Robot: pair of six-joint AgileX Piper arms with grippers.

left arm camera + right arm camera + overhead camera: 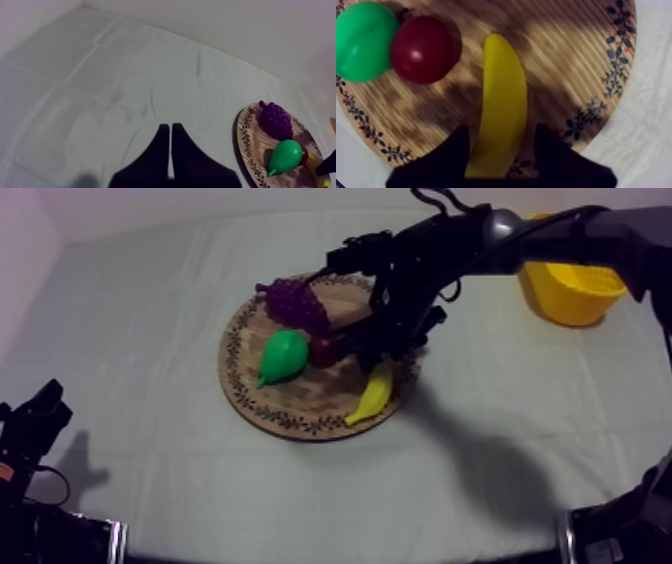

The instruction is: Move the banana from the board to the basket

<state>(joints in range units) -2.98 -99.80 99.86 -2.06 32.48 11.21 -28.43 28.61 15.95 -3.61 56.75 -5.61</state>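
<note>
**A:** How do the right fingers (452, 155) stand?

**B:** Released and spread. One black tip sits at each side of the banana (503, 90), which lies between them. The gap looks wider on one side than the other, and nothing is clamped yet.

**A:** And which way does its long axis run?

**B:** Straight away from the fingers, so the line from tip to tip crosses its narrow width near one end. I judge that closing and then lifting is all the grasp needs, with no turning of the wrist.

**A:** Where does it lie?

**B:** Flat on the wooden board (561, 60), close to the patterned rim. The small red fruit (422, 49) is just beside it and touches the pear (361, 40). The grapes (295, 301) sit at the board's far side.

**A:** What about the surfaces?

**B:** The banana is smooth, glossy and gently curved, probably hard plastic, so it could slip if pinched off-centre. The board shows streaky grain inside a ring of small leaf prints. The pear and the red fruit are round and shiny, and the grapes are knobbly.

**A:** What about the other arm?

**B:** The left fingers (171, 132) are pressed together into a narrow wedge over bare cloth on the counter (150, 308), well apart from the board. The right arm is plainly the nearer one.

**A:** Where is the goal?

**B:** The yellow basket (575, 293) stands at the right, beyond the board's edge, with ribbed walls and an open top.
</note>
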